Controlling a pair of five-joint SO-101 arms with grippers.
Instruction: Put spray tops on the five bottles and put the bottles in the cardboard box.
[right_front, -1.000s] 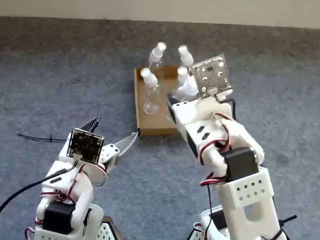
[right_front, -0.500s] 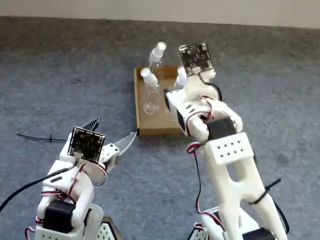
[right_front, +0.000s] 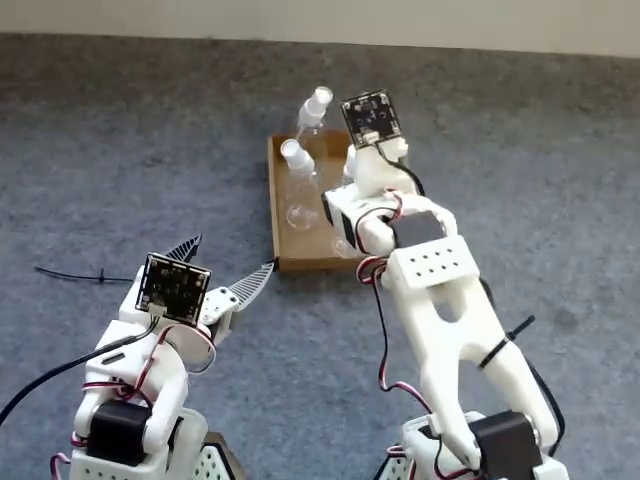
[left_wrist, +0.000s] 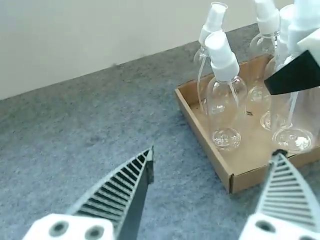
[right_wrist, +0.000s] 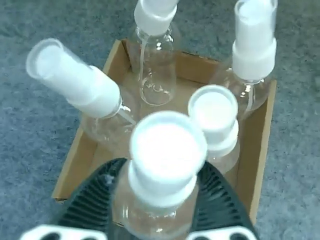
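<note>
The grey surface (right_front: 120, 150) carries the cardboard box (right_front: 278, 200) toward its far edge. From above my right arm hides much of the box. My right wrist view shows four bottles (right_wrist: 212, 117) with spray tops in it. There my right end effector (right_wrist: 161, 172) is clamped on a fifth bottle (right_wrist: 167, 145) at the box's near side. My left end effector (left_wrist: 214, 152) is spread apart and holds nothing.

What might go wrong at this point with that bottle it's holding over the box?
The bottle in the right end effector sits close to a capped neighbour; lowering it may knock that one over. The cardboard box is crowded, so the bottle might tip once released.
</note>
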